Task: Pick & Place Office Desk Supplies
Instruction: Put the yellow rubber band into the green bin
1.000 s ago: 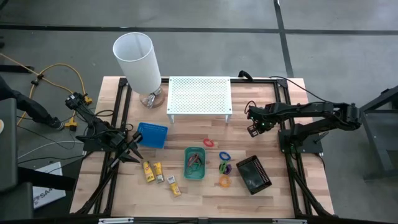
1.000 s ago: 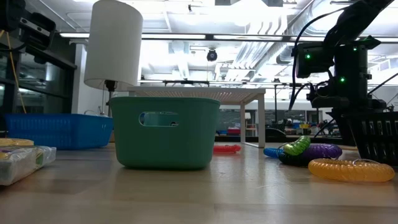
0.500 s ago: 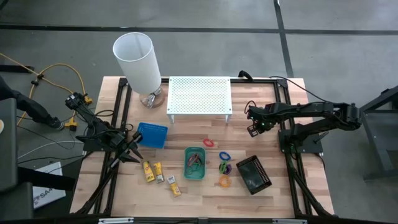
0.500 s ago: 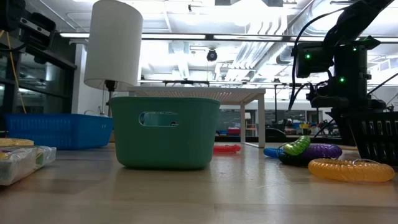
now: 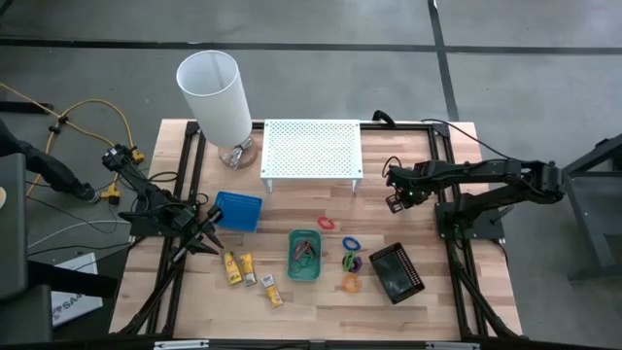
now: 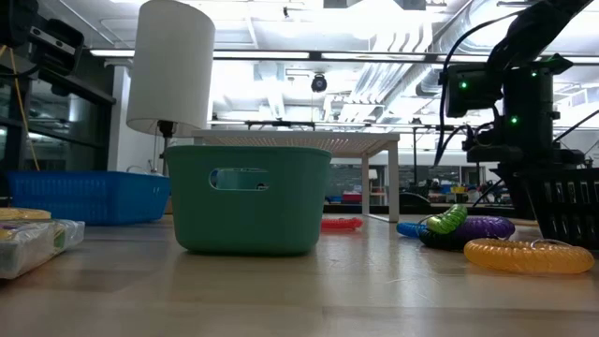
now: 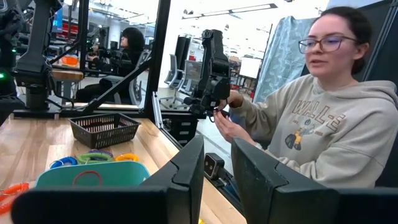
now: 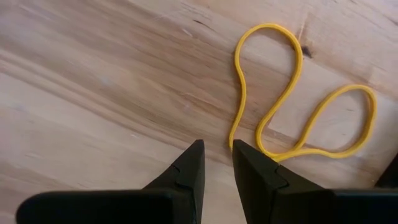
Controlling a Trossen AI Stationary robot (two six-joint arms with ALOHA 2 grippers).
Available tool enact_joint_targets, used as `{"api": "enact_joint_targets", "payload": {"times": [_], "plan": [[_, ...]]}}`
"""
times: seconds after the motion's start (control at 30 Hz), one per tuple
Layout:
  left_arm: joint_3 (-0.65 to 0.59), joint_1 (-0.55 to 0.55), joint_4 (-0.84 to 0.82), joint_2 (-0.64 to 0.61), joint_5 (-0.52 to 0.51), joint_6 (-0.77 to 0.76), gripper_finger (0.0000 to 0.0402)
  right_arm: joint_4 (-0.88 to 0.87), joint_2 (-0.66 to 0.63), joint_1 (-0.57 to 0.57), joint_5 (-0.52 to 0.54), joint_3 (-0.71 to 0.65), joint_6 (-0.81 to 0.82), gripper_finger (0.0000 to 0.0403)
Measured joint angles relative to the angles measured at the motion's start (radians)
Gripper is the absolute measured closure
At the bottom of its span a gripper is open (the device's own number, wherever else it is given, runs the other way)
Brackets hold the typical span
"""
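The office supplies lie on the wooden table. A green tray (image 5: 304, 256) holds dark clips and a red ring, with a blue tray (image 5: 238, 210) to its left and a black tray (image 5: 396, 273) to its right. Yellow-and-white packets (image 5: 249, 273) sit near the front. Red (image 5: 327, 223), blue (image 5: 351, 242), purple (image 5: 351, 262) and orange (image 5: 351, 283) rings lie between the trays. My right gripper (image 8: 217, 147) points down, narrowly open, above a yellow rubber band (image 8: 292, 102) lying flat on the wood. My left gripper (image 5: 208, 239) is level beside the blue tray, narrowly open and holding nothing.
A white cylindrical lamp (image 5: 216, 95) and a white perforated shelf (image 5: 312, 149) stand at the table's far side. A person in a beige hoodie (image 7: 323, 118) sits beyond the table, hands on another small arm. Bare wood lies along the near edge.
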Motion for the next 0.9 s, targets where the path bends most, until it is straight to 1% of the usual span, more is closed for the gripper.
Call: {"api": "enact_joint_targets", "payload": {"times": [0.1, 0.23, 0.4, 0.57, 0.9], "plan": [[0.0, 0.0, 0.0, 0.0, 0.0, 0.0, 0.0323, -0.001, 0.0, 0.0, 0.002, 0.0, 0.0, 0.0332], [0.0, 0.0, 0.0, 0.0, 0.0, 0.0, 0.0323, -0.005, 0.0, 0.0, 0.03, 0.0, 0.0, 0.0332], [0.0, 0.0, 0.0, 0.0, 0.0, 0.0, 0.0323, -0.011, 0.002, 0.0, 0.031, 0.0, -0.001, 0.0332], [0.0, 0.0, 0.0, 0.0, 0.0, 0.0, 0.0323, -0.011, 0.032, 0.012, 0.053, 0.0, -0.017, 0.0332], [0.0, 0.0, 0.0, 0.0, 0.0, 0.0, 0.0323, 0.005, 0.096, 0.016, 0.053, 0.003, -0.037, 0.0332]]}}
